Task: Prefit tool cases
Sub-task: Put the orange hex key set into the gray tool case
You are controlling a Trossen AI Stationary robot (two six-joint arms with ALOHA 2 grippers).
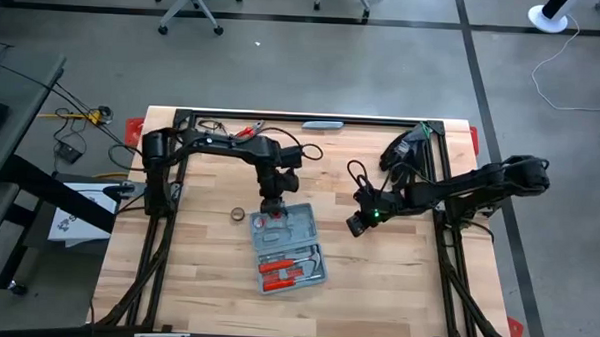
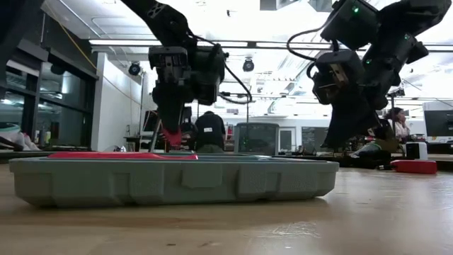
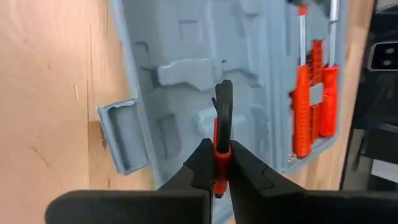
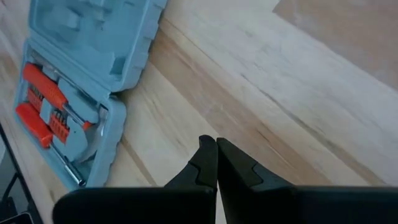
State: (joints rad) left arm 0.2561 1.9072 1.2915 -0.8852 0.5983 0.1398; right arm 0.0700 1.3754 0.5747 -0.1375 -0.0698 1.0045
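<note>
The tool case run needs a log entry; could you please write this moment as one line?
left gripper: shut on red-and-black tool, above open tool case | right gripper: shut, empty, above table | red-handled tools: slotted

The left claw [image 3: 219, 163] pinches a red-and-black tool [image 3: 222, 124] above the open grey-blue case [image 3: 180, 56] — red-handled tools [image 3: 314, 93] already slotted.

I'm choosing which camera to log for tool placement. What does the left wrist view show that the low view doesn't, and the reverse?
Only the left wrist view shows the tool case's moulded grey slots, its handle tab, how the red-handled tools are seated, and the left gripper shut on a small red-and-black tool above an empty slot.

Only the low view shows the right gripper hanging beside the case, a red object on the table, and people in the room behind.

Both show the open tool case and the left gripper over it.
</note>
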